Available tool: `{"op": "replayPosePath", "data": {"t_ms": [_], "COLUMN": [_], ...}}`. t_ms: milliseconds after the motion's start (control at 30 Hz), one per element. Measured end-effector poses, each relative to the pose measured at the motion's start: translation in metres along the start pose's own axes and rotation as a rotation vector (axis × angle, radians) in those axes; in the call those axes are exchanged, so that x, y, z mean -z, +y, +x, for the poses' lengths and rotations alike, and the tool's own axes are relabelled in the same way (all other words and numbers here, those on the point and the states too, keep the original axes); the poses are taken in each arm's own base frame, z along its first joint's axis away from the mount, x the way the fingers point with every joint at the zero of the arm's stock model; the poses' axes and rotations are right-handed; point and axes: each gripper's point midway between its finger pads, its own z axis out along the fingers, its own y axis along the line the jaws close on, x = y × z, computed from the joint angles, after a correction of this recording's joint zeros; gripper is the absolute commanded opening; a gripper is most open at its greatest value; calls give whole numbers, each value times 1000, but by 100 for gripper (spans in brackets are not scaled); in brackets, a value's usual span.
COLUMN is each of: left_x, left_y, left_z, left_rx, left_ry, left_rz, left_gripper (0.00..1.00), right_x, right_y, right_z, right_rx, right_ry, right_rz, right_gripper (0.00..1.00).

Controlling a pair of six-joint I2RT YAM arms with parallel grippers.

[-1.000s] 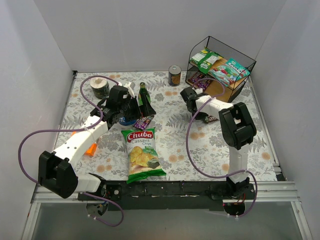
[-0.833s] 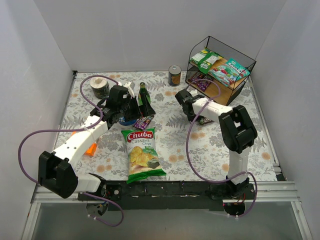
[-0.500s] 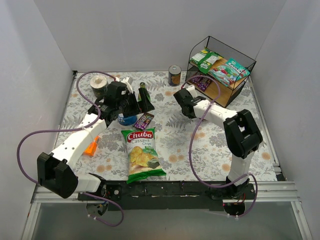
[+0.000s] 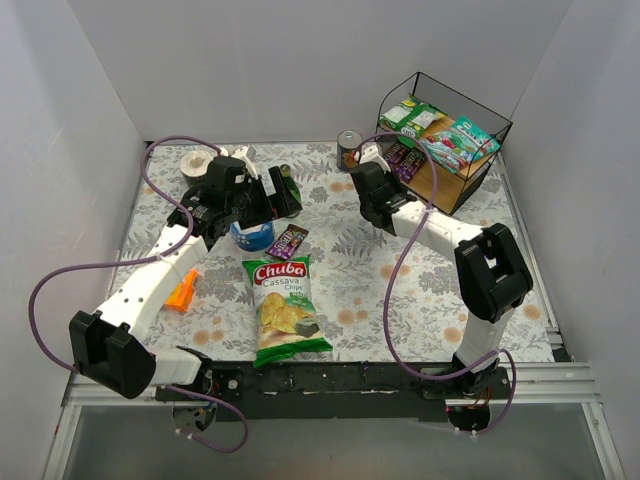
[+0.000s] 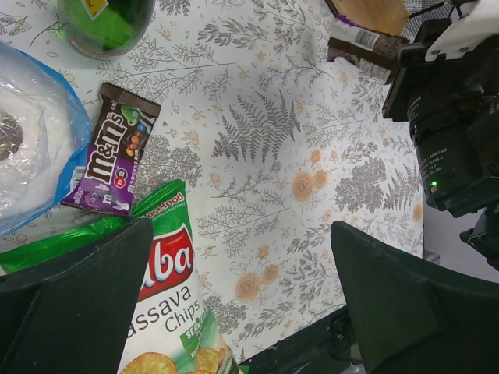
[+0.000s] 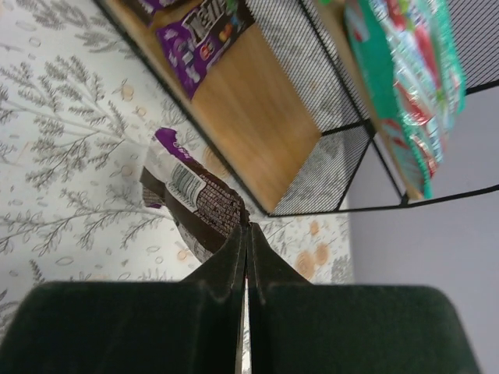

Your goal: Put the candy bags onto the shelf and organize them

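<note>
Top view, room: plain white walls (image 4: 250, 70) close the desk in on the left, back and right.
Top view, surface: the desk (image 4: 350, 275) is covered by a pale cloth printed with grey ferns and orange flowers. A black bar (image 4: 330, 378) runs along its near edge.
Top view, shelf: the shelf (image 4: 448, 180) stands in the far right corner, near both walls. A teal bag (image 4: 458, 142) and green-and-white bags (image 4: 412, 118) lie side by side on its top tier.
Top view, loose things: an m&m's packet (image 4: 289, 240) lies flat left of centre, just beyond the top of the Chuba bag (image 4: 285, 305) and beside a blue-and-white bag (image 4: 253, 233). An orange packet (image 4: 181, 293) lies near the left side. A can (image 4: 349, 150) stands at the back, just left of the shelf.
Left wrist, surface: the same fern print fills the view. The m&m's packet lies between the blue-and-white bag and the Chuba bag, and a green bottle (image 5: 105, 23) stands at the top edge.
Left wrist, pincer: the left pincer (image 5: 242, 234) is released, its fingers wide apart above the desk with nothing between them.
Right wrist, pincer: the right pincer (image 6: 245, 234) is clenched, fingers pressed together on the edge of a dark brown packet (image 6: 195, 206). The packet hangs crumpled just off the shelf's lower board.
Right wrist, shelf: a purple packet (image 6: 207, 39) lies on the lower wooden board, with the teal bag on the tier above. A black mesh panel (image 6: 312, 183) closes the shelf's end, and white wall shows behind it.
</note>
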Motion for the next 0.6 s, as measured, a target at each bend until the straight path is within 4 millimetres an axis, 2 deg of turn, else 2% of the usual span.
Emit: {"op": "replayPosePath", "data": {"t_ms": [267,433,600], "left_x": [1,1,1], "left_y": [-1,-1,-1], "left_z": [-1,-1,-1], "left_rx": [0,0,4], "left_ry": [-1,-1,0], "left_rz": [1,0,0], "left_gripper": [98,98,98], "right_x": [-12,-25,-37], "right_y": [-34,-54,-65], "right_z": [-23,-23,-19], "right_rx": [60,109,169], "right_ry": [-74,-99,-112], "right_rz": [119,175,200], "right_gripper": [1,1,1]}}
